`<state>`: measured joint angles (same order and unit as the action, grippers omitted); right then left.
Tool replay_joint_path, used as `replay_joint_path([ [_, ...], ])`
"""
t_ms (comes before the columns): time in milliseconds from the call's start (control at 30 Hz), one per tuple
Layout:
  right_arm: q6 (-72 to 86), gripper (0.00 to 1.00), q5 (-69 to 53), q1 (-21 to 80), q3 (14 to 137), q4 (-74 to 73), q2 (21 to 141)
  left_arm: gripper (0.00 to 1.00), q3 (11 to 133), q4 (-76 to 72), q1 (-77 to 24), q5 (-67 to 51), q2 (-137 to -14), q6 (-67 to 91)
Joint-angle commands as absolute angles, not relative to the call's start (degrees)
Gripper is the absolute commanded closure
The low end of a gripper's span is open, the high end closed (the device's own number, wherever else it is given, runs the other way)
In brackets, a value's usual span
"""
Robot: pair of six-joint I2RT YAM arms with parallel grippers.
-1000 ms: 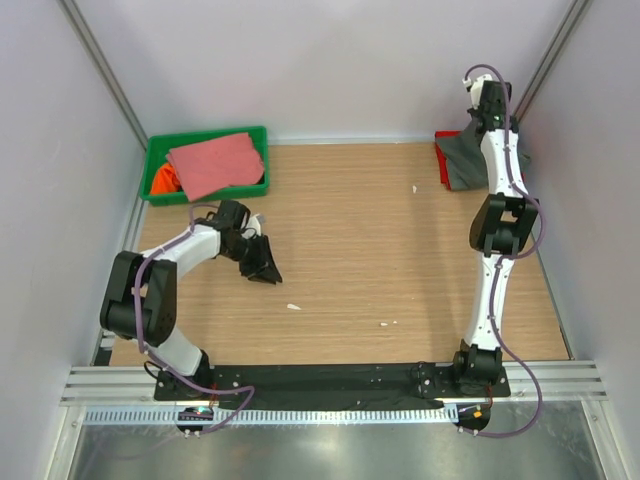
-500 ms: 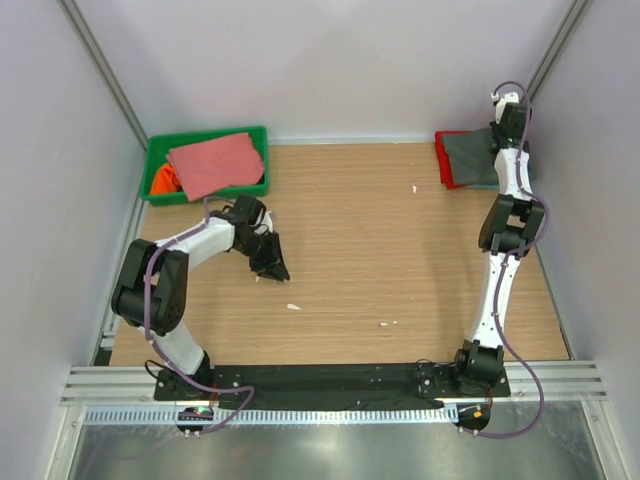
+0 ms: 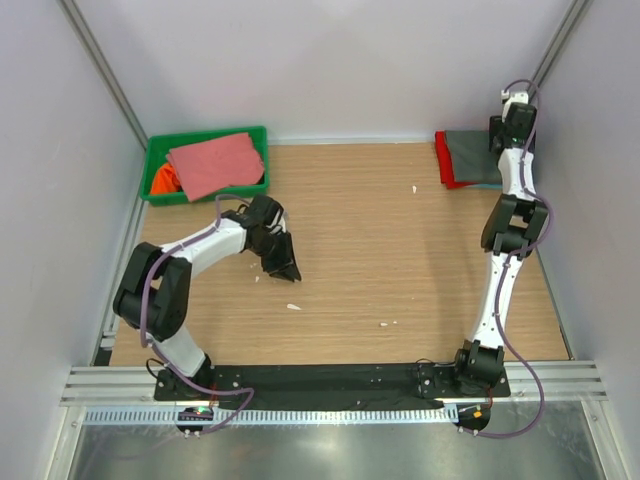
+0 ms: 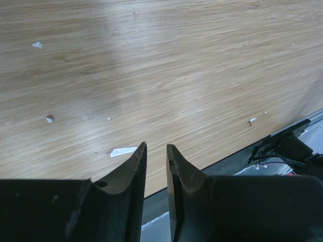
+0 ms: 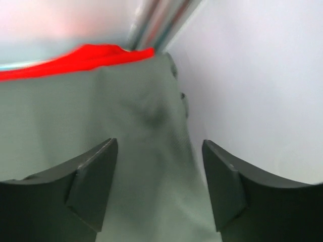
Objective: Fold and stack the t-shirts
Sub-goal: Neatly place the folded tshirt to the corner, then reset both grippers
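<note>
Dark grey t-shirt [image 5: 101,126] lies below the spread right fingers [image 5: 96,186].

Dark grey t-shirt [image 3: 471,158] folded atop red t-shirt [image 3: 442,160] at far right corner, salmon-pink t-shirt [image 3: 214,164] and orange t-shirt [image 3: 165,181] far left

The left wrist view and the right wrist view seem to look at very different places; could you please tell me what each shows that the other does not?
Only the left wrist view shows bare wooden tabletop with small white scraps, the black base rail at its near edge, and the left gripper nearly closed with nothing between its fingers. Only the right wrist view shows the dark grey t-shirt lying over the red t-shirt against the white wall, with the right gripper open above the grey cloth. Both share only a pair of black fingers in the foreground.
</note>
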<state>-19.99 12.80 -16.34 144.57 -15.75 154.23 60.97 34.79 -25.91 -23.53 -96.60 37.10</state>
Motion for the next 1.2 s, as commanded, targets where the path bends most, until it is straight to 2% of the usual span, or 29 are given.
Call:
replay_joint_path([
  [0,-15.4,0.25,15.5,-12.6,145.0,-17.8,140.9,0.77,63.0,35.7,-26.9,-21.6,-91.7,40.0],
  [167,-8.5,0.22,14.1,-6.3,139.7,-25.9,128.5,0.77,60.3,36.0,-27.5,-19.7,-84.1,42.9],
  [267,-3.5,0.17,8.6,-1.0,128.4,-27.3,118.6,0.75,57.5,35.9,-27.5,-19.5,-78.2,45.2],
  [333,1.5,0.09,4.7,2.0,117.7,-27.0,113.8,0.74,55.3,34.8,-27.5,-19.8,-75.0,47.1],
  [367,3.5,0.01,3.4,3.5,114.3,-26.7,111.4,0.73,52.6,34.1,-27.5,-20.0,-71.0,48.1],
  [467,10.9,0.0,-2.7,8.8,101.1,-27.3,102.9,0.71,46.0,30.6,-27.5,-20.9,-62.7,52.7],
  [567,16.5,0.0,-6.9,14.4,84.8,-23.4,92.1,0.69,38.0,27.2,-27.6,-21.4,-55.5,56.9],
  [600,19.4,0.0,-8.6,15.9,73.9,-20.9,84.3,0.67,35.7,26.0,-27.5,-21.4,-50.2,59.6],
  [667,31.2,0.0,-13.4,16.4,61.7,-10.4,75.7,0.66,28.5,21.3,-27.5,-21.9,-44.4,63.3],
  [700,35.1,0.0,-15.0,16.5,50.8,-8.1,71.5,0.65,26.0,19.4,-27.5,-21.9,-38.6,65.9],
  [733,39.0,0.0,-15.4,16.5,46.3,-6.8,62.8,0.63,21.0,17.4,-27.5,-21.4,-35.1,70.4],
  [800,43.1,0.0,-14.5,16.6,35.8,-7.6,55.0,0.58,16.0,11.6,-27.5,-20.2,-25.0,76.0],
  [833,43.7,0.0,-13.1,16.6,33.3,-9.9,46.8,0.56,11.2,9.8,-27.5,-18.6,-21.7,81.4],
  [900,45.4,0.0,-10.9,16.5,28.2,-18.9,40.1,0.52,6.6,4.9,-27.5,-17.6,-14.5,86.3],
  [1000,48.2,0.0,-9.2,16.5,23.3,-29.9,30.8,0.51,0.4,5.8,-27.5,-16.9,0.4,93.6],
  [1167,57.0,0.0,-10.5,16.5,16.3,-37.2,18.9,0.44,-2.7,-9.8,-27.7,-22.9,-3.6,94.2],
])
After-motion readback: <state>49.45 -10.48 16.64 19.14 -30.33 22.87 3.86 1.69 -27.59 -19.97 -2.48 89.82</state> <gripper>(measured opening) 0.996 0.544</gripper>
